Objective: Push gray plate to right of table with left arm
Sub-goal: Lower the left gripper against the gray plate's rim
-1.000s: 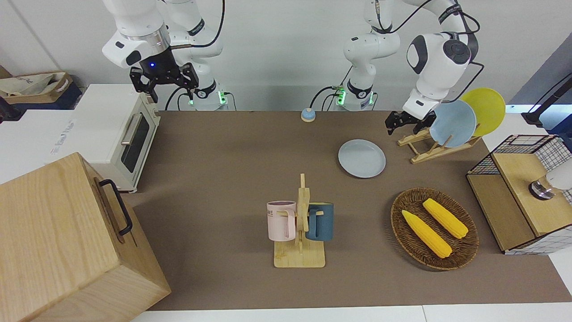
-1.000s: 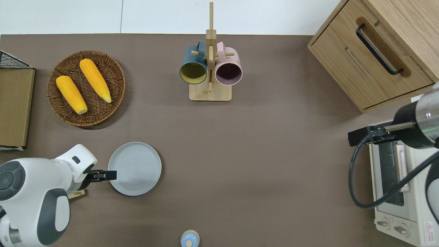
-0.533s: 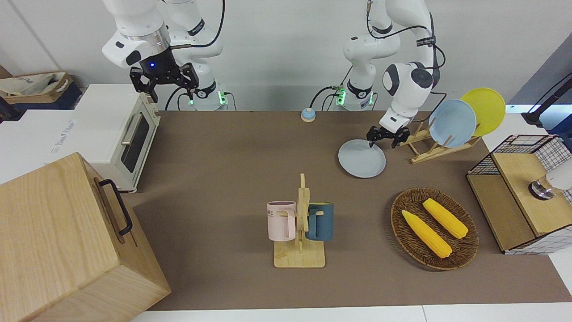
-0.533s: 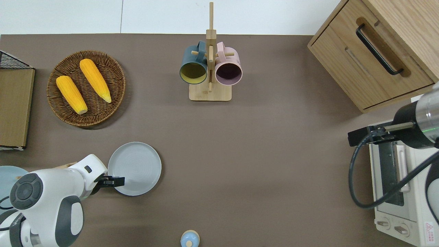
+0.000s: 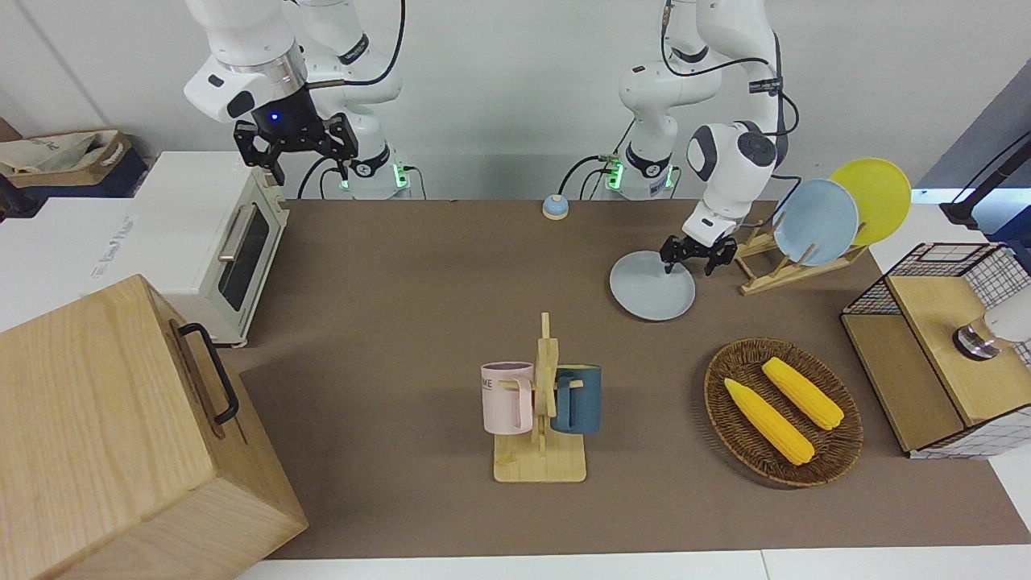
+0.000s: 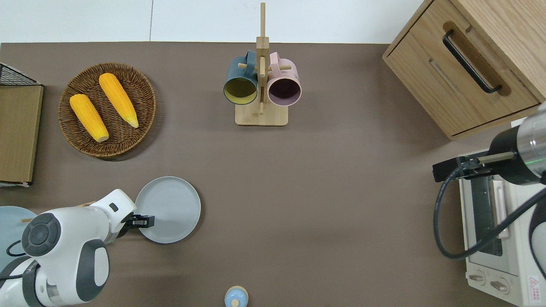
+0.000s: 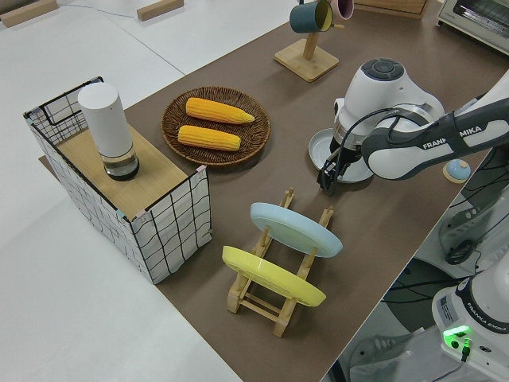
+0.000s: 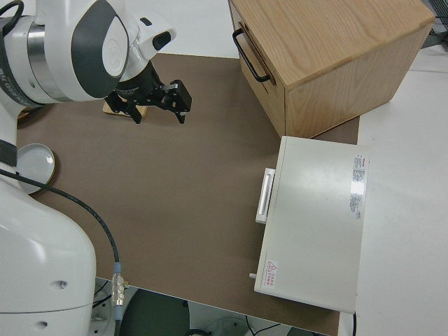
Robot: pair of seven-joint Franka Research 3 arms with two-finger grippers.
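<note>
The gray plate lies flat on the brown table, between the plate rack and the table's middle. The white left arm bends down to it. My left gripper is open and low at the plate's rim, on the side toward the left arm's end. One finger is over the rim and the other is just outside it. Whether it touches the plate I cannot tell. My right gripper is parked and open.
A wooden rack holds a sky-blue plate and a yellow plate. A wicker basket holds two corn cobs. A mug rack stands mid-table. A bell, toaster oven and wooden cabinet are also here.
The left arm came down, bringing its gripper to the gray plate's rim. The plate has barely shifted. The right arm has not moved.
</note>
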